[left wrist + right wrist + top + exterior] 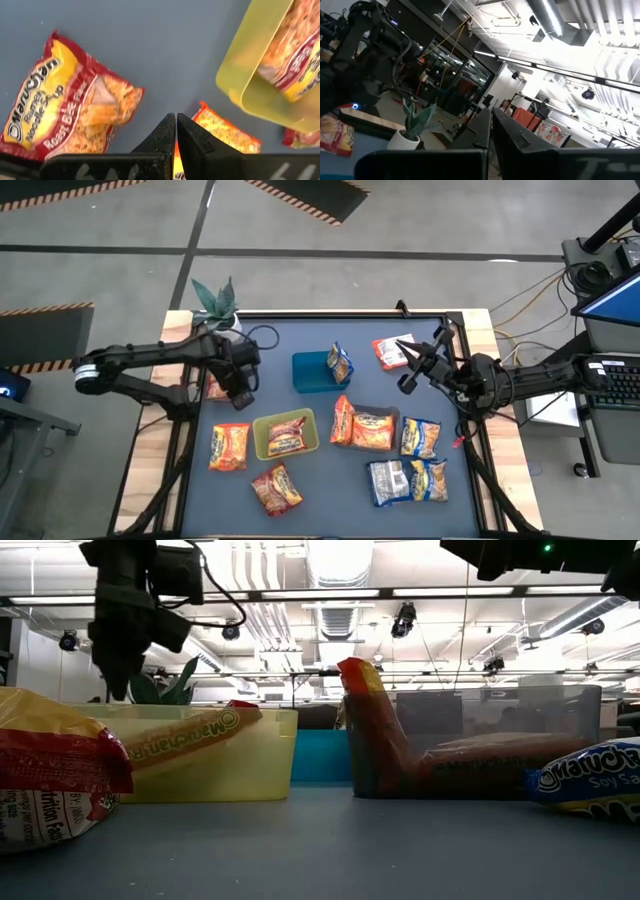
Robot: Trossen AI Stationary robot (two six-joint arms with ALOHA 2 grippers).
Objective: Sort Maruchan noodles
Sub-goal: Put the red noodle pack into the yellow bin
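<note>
Blue-grey table (310, 490) top, wood-edged, carries the whole lot; office ceiling lights show beyond it in the low view.

Near edge: a red packet (276, 487) lies loose at the front, and right of it a whitish packet (388, 480) touching a blue-and-yellow packet (431, 478). One row back: an orange packet (229, 446) loose at left; a yellow-green tray (262, 442) holding one red packet; a dark tray (390, 420) holding an orange packet, with another orange packet (342, 420) leaning on its left wall; a second blue-and-yellow packet (420, 437) just right of it. Farther back: a blue tray (310, 372) with a blue-and-yellow packet (339, 363) propped on its right rim, and a red packet (389, 352) alone near the far edge. A potted plant (215, 303) stands at the far left corner.

Left pincer (240, 398) hangs pressed together, empty, above the left side of the table, just behind the orange packet. Right pincer (408, 380) also pressed together and empty, raised over the right side and tilted up toward the room.

Judgement: sorting is barely begun; most packets lie outside any tray. Next step looks like a pick on the left. To do it well: spread the fingers before descending, come straight down on a crinkled edge, pinch the film without crushing the noodle block, and match colour to tray.
</note>
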